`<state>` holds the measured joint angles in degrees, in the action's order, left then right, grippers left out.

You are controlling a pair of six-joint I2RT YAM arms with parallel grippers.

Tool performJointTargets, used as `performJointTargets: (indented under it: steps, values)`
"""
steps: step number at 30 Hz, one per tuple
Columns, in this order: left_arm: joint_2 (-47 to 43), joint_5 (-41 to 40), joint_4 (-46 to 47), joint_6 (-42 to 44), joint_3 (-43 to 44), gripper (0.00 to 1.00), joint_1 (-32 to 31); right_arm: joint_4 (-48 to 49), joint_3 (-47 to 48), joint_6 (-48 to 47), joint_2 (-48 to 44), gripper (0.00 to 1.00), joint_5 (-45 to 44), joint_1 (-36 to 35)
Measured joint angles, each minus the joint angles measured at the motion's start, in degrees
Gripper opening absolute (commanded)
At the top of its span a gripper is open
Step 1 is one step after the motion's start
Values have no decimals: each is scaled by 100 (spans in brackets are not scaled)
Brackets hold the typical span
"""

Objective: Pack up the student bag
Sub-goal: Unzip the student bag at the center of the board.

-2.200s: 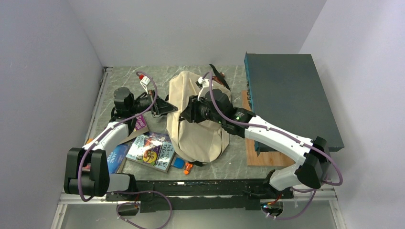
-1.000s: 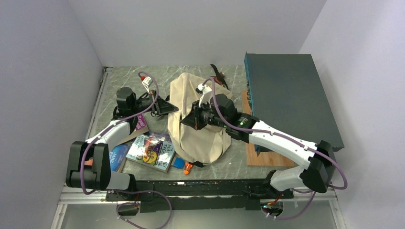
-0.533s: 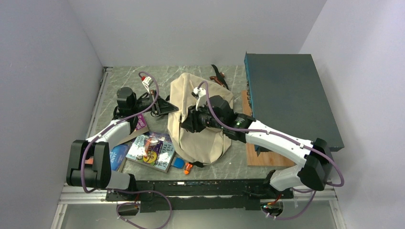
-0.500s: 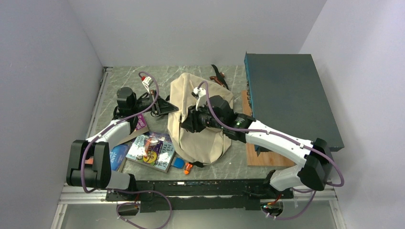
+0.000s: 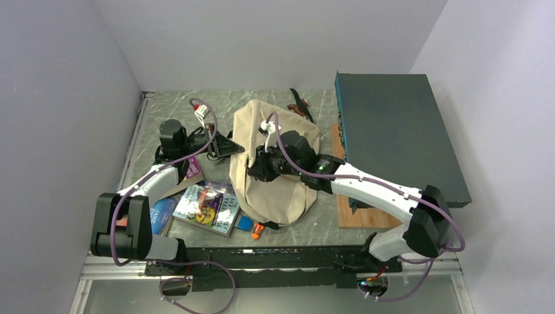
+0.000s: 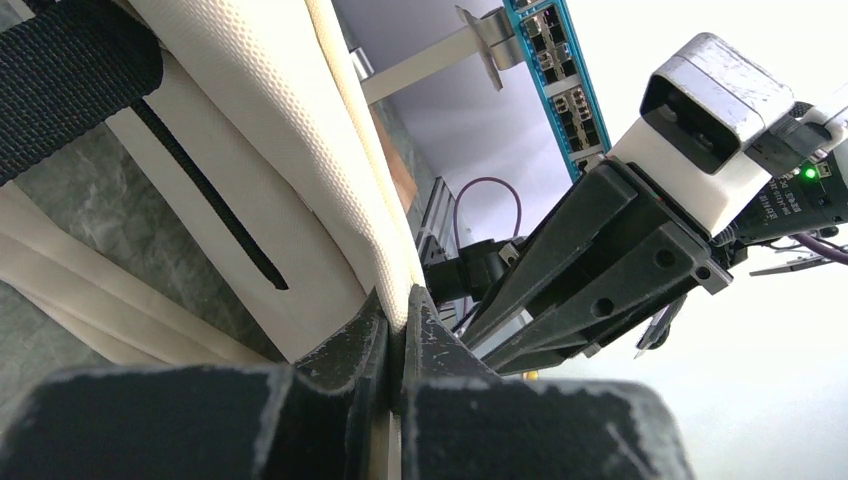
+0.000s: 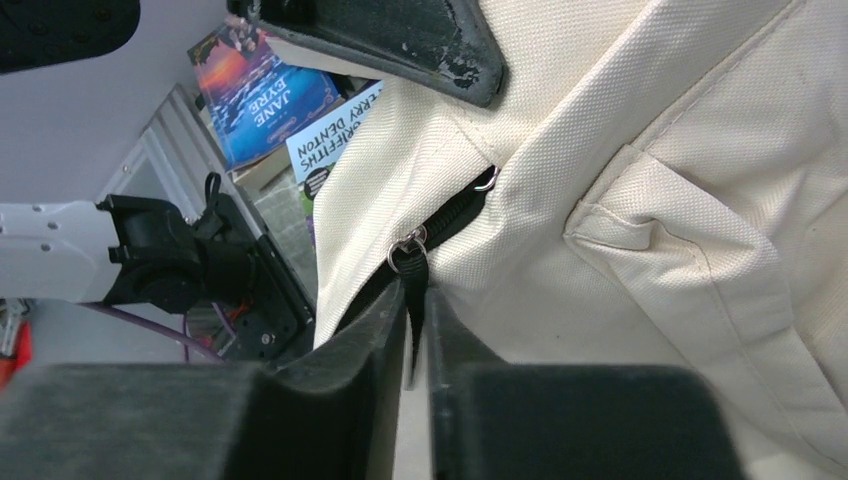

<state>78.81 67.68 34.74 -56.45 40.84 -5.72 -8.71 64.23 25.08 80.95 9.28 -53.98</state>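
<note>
Here the bag [image 5: 275,196] lies on the table [image 5: 163,108], about in the middle, between the two arms, with its length going from near to far. Its cream cloth is soft and wrinkled, and a black strap comes out at the near end.

The left gripper [image 5: 239,150] reaches to the left side of the bag. In the left wrist view its fingers [image 6: 345,350] are pressed together on a folded edge of the cream cloth, so it pinches the rim of the bag.

The right gripper [image 5: 251,171] is over the bag and points to the left, near the left gripper but not touching it. In the right wrist view its two fingers stand very close, and the black zip pull [image 7: 413,275] goes down into the narrow gap between them, so it looks pinched there. The pull hangs from a small metal ring at the end of a dark zip line in the cloth. A sewn patch of cloth is just to the right of it.

Books [image 5: 208,208] lie flat on the table just left of the bag, beside the left arm. A dark teal box [image 5: 399,137] stands at the right side, well apart from both grippers.
</note>
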Motion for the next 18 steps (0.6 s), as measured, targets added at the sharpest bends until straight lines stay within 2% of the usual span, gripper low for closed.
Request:
performJointTargets:
  steps: [5, 11, 18]
  values:
    - [0, -13, -157, 81, 13, 0, 0, -245, 181, -153, 92, 0, -275, -138]
    - [186, -227, -1797, 811, 688, 0, -11, -680, 514, -660, 92, 0, -1266, -981]
    - [785, -334, -2870, 1054, 1379, 0, -9, -1043, 501, -955, 92, 0, -1882, -1467]
